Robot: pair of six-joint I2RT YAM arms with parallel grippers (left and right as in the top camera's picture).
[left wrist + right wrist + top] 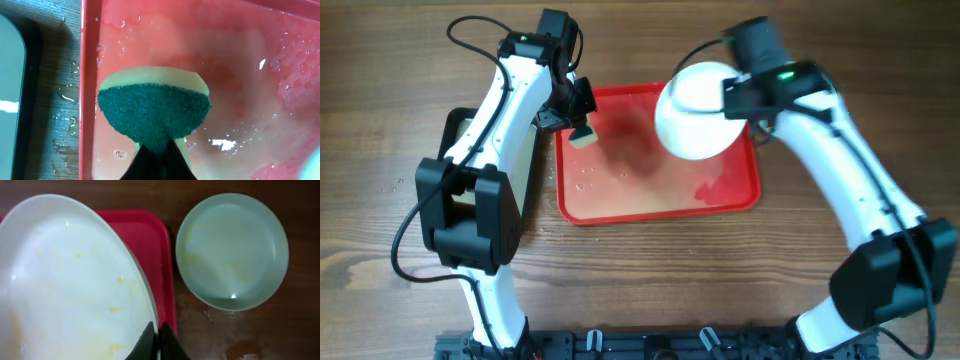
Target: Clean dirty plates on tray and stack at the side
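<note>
**Soft top light, wet glare, a dimmer right wrist**

You are getting even, fairly bright light from above in the overhead view, and the arms are throwing only soft shadows onto the wooden table. The white plate is blowing out to near-featureless white and a smeared dark wet patch is showing on the red tray. In the left wrist view, water on the tray is flashing small white glints, while the sponge is showing crisp texture. The right wrist view is running dimmer — the white plate is reading soft up close, and the pale blue plate is carrying one small highlight.
</note>
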